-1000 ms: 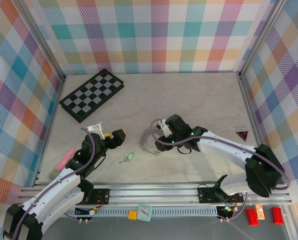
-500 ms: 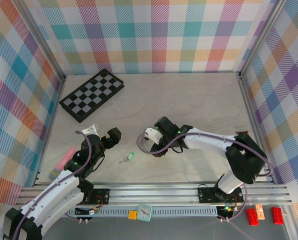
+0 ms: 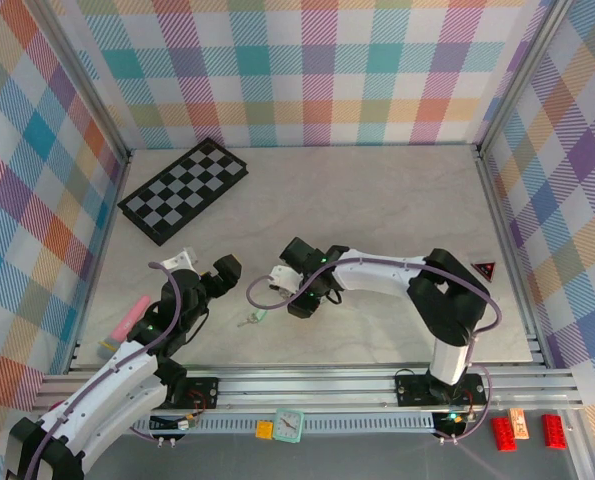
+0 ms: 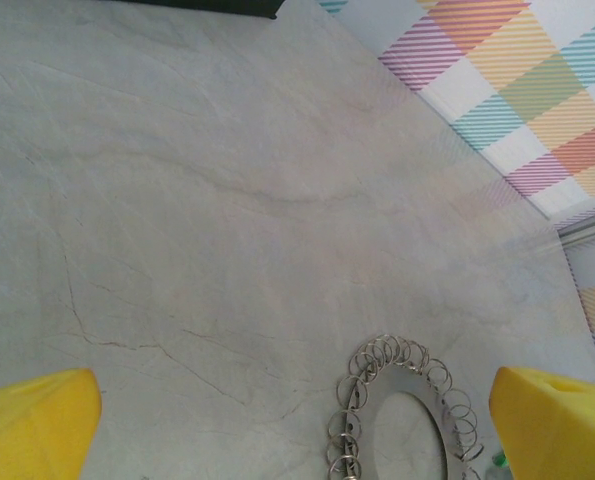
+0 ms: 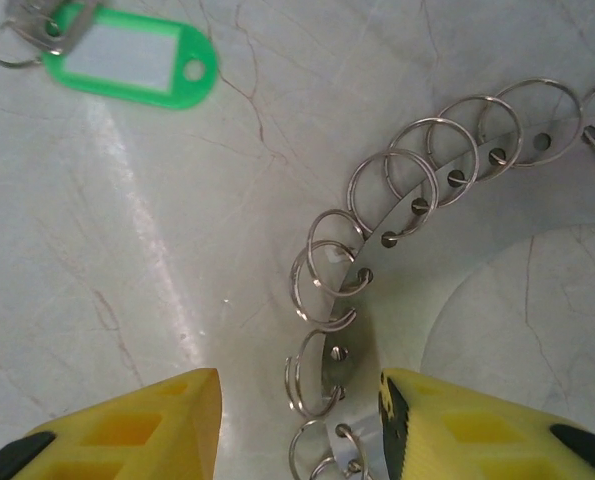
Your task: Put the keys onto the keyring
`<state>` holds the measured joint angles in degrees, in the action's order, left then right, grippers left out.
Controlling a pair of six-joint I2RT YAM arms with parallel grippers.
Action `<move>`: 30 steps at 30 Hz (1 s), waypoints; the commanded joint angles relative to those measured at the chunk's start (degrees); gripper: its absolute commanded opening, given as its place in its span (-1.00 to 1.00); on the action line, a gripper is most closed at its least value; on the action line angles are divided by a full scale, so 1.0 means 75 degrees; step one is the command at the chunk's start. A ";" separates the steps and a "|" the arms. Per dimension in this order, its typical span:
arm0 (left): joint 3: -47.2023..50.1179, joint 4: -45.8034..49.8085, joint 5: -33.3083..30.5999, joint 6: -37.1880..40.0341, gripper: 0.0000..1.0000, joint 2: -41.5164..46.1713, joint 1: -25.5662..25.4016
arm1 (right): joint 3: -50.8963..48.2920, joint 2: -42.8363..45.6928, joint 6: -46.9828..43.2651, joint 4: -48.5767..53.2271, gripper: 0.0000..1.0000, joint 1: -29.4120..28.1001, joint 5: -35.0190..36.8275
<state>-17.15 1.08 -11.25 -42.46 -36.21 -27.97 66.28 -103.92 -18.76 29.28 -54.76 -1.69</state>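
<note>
I can't tell if my half-open right gripper (image 5: pixel 299 420) truly holds the keyring (image 5: pixel 417 205), so it may slip; left gripper (image 4: pixel 297 425) gapes empty

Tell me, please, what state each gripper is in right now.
Left gripper: open, holding nothing.
Right gripper: jaws part-open astride the rim of the large grey metal keyring; grip cannot be told.

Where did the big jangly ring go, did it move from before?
Yes. The keyring has slid left across the table, ending closer to the green-tagged key, which has stayed put.
</note>
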 commanded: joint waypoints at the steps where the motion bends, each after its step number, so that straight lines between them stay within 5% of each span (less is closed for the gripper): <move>1: -0.0164 0.0126 0.0058 -0.0038 0.98 0.0179 -0.0068 | 0.0267 -0.0182 -0.0100 0.0479 -0.10 -0.0126 0.0221; 13: -0.0169 0.0243 -0.0024 -0.0033 0.98 0.0339 -0.0068 | 0.0570 -0.0581 -0.0064 0.0633 -0.25 -0.0218 0.0520; 30: -0.0164 0.0255 -0.0034 -0.0028 0.98 0.0339 -0.0068 | 0.0615 -0.0459 -0.0041 0.0596 -0.87 -0.0231 0.0493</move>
<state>-17.15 2.90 -11.22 -42.46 -34.30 -27.99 69.67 -107.59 -18.94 32.51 -55.96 2.98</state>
